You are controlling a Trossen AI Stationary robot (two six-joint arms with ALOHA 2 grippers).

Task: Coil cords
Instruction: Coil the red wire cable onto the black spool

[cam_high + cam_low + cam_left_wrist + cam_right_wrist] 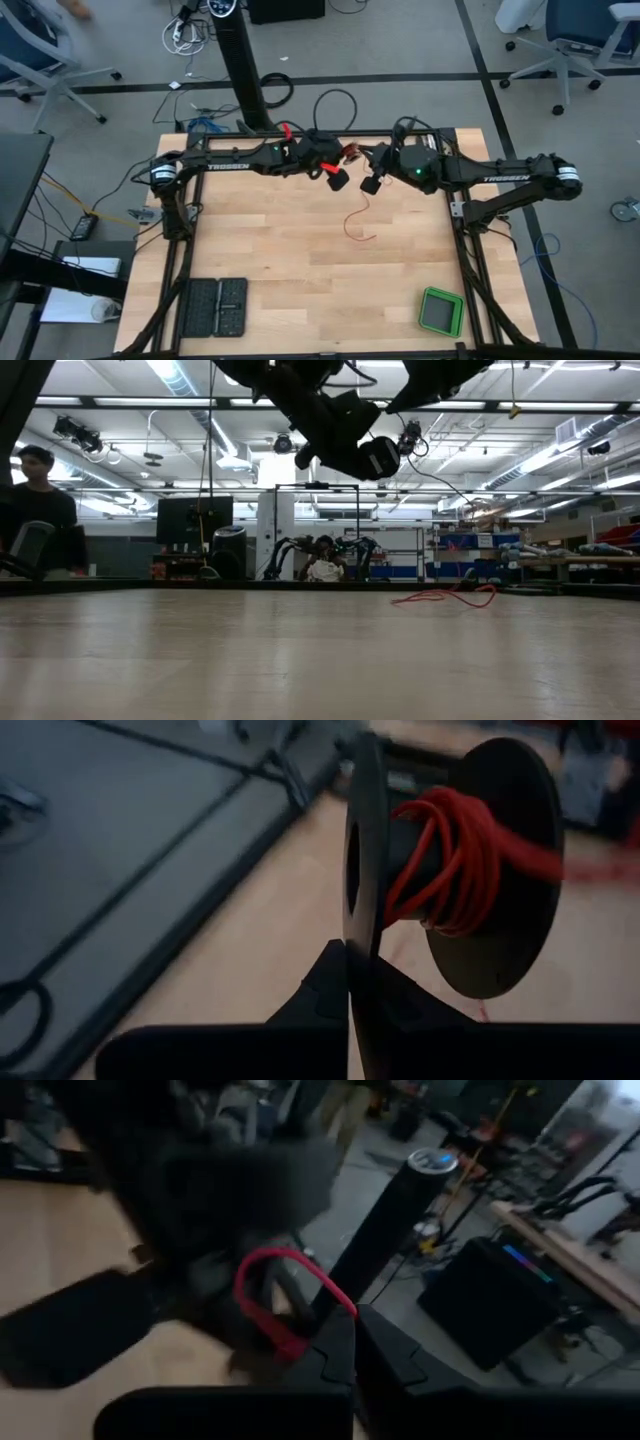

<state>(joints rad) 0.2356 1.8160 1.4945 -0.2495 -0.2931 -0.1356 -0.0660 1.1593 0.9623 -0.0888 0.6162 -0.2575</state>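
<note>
Grey floor (pixel 400 40) crossed by dark lines, office chairs (pixel 575 45) at the far corners — long ceiling lights (pixel 180 375) glowing overhead, a person (pixel 40 510) beside the table, shelving (pixel 480 555) deep in the room.

green box (pixel 441 312), black keyboard-like trays (pixel 214 307), wooden table (pixel 290 260)
</note>
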